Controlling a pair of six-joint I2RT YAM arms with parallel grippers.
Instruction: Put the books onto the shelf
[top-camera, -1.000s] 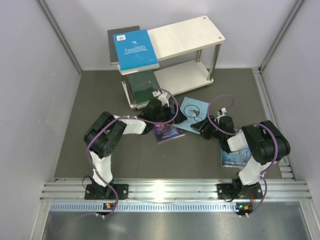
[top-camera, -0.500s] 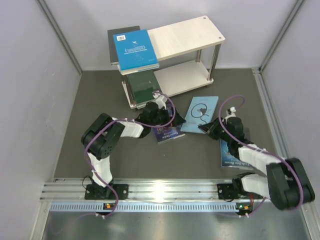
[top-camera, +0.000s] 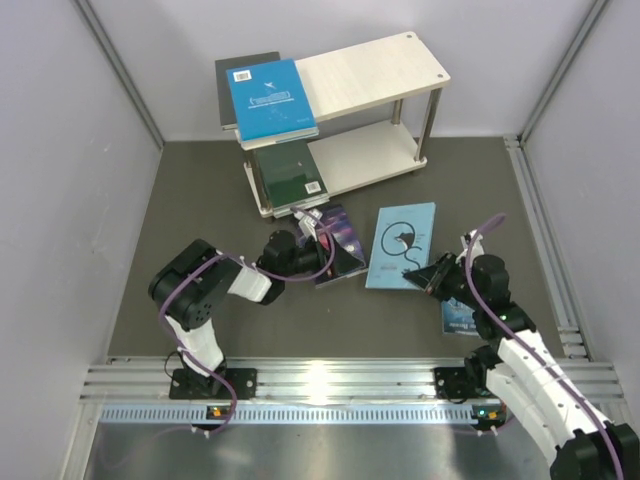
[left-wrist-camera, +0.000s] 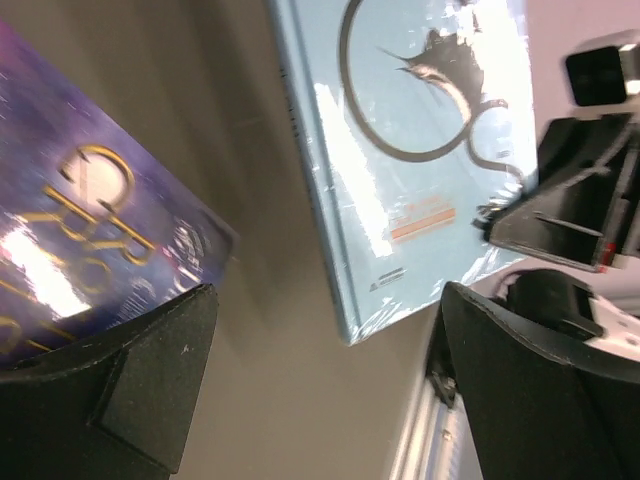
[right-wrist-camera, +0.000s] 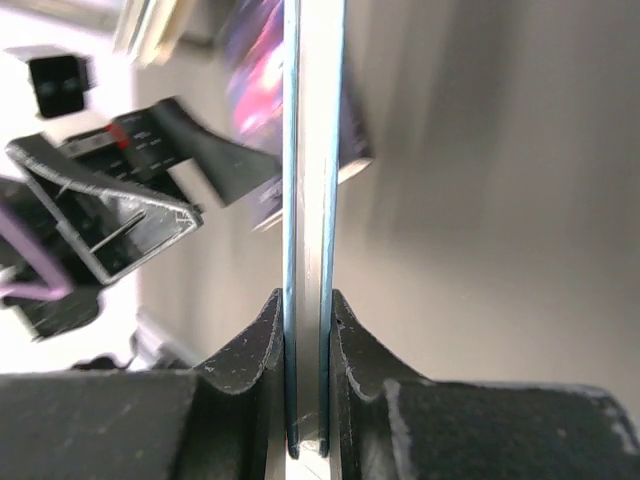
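Right gripper (right-wrist-camera: 305, 312): jaws closed tight on the near edge of the thin light blue paperback with a dark circle drawing (top-camera: 402, 243). The right wrist view shows the book edge-on between both pads. The top view has the grip at the book's near right corner. The rest of the book lies out over the dark grey table surface (top-camera: 200, 200); can't tell if it is lifted clear.

Left gripper (left-wrist-camera: 325, 330): jaws spread wide, nothing between them. It is low over the table, just left of the light blue book. The dark purple starry paperback with gold lettering (top-camera: 338, 238) is at its left finger (left-wrist-camera: 120, 390); contact unclear.

Another pale blue book with white text (top-camera: 455, 320) is flat on the table, partly under the right arm.

The small two-tier shelf of pale wooden boards on thin metal posts (top-camera: 375, 68) stands at the far side. On the left end of its top board a bright blue paperback with a white barcode label (top-camera: 270, 98) lies on a dark grey-black book (top-camera: 232, 85). A dark green book (top-camera: 285, 170) lies flat on the lower board. The right half of both boards is bare.
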